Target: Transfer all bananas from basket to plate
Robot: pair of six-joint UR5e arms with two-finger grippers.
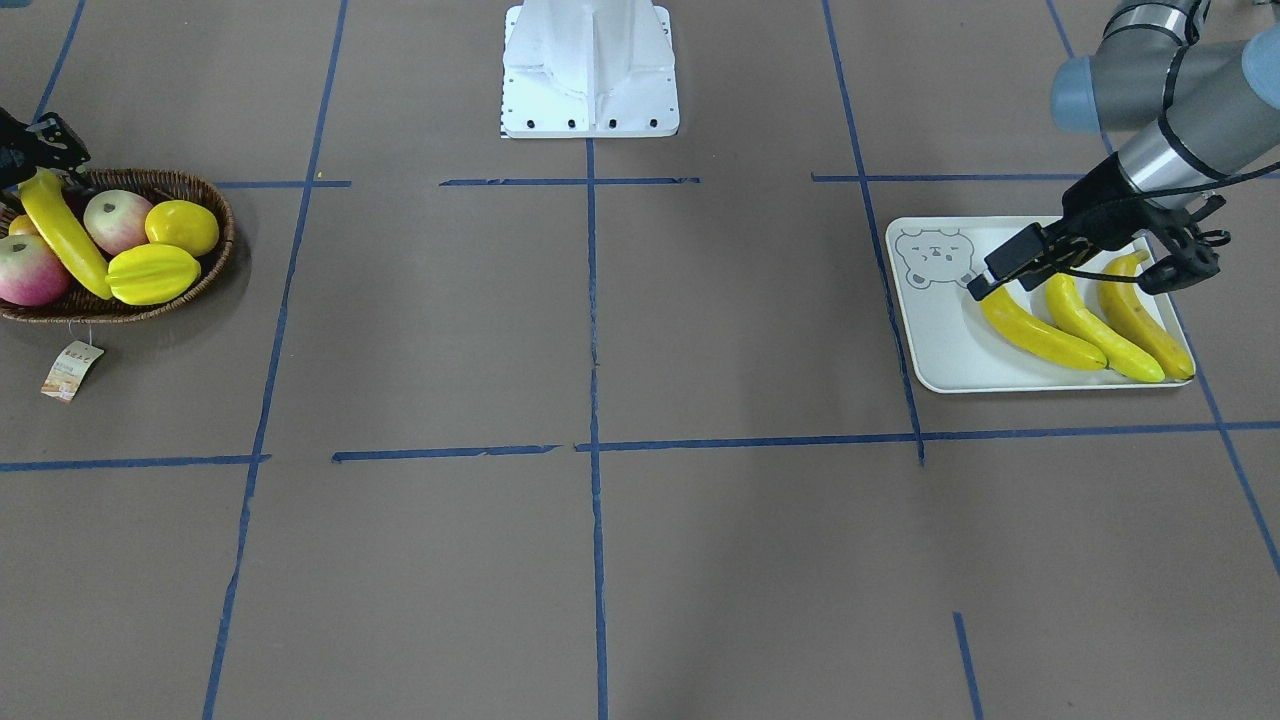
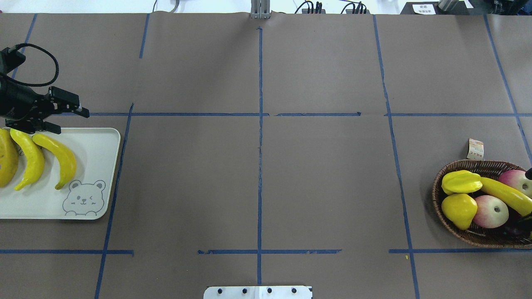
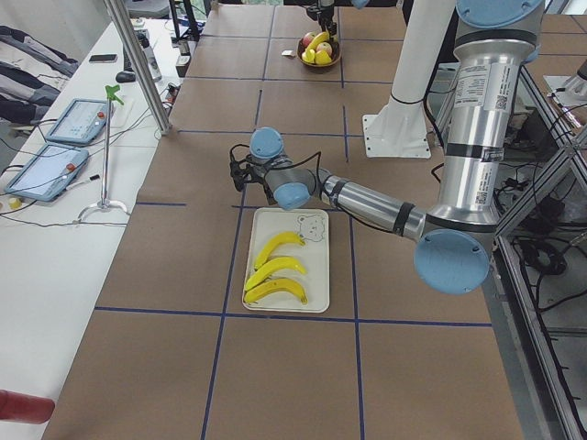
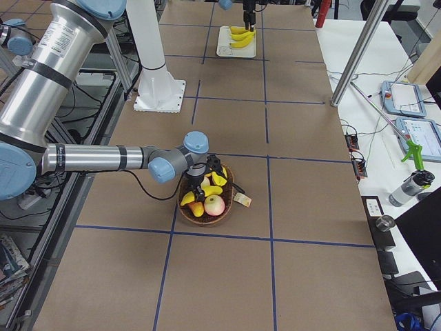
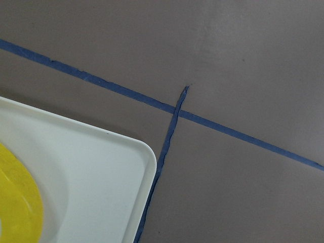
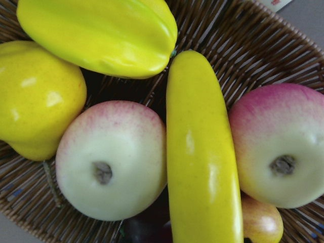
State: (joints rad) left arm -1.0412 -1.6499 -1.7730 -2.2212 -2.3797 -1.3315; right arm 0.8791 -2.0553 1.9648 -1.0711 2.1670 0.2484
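Note:
Three bananas (image 2: 58, 160) lie side by side on the cream bear-print plate (image 2: 97, 158), also in the front view (image 1: 1040, 335). My left gripper (image 2: 70, 121) is open and empty, high above the plate's far edge by the banana tips; it also shows in the front view (image 1: 1085, 278). A fourth banana (image 1: 65, 235) lies in the wicker basket (image 1: 222, 215) between two apples. It fills the right wrist view (image 6: 202, 162). My right gripper (image 1: 45, 150) is over that banana's end at the frame's edge. It is open; I cannot tell whether it is starting to close.
The basket also holds a ridged starfruit (image 1: 152, 273), a round yellow fruit (image 1: 182, 226) and two apples (image 1: 115, 220). A paper tag (image 1: 70, 370) hangs outside the basket. The robot's white base (image 1: 590, 70) stands at the table's middle edge.

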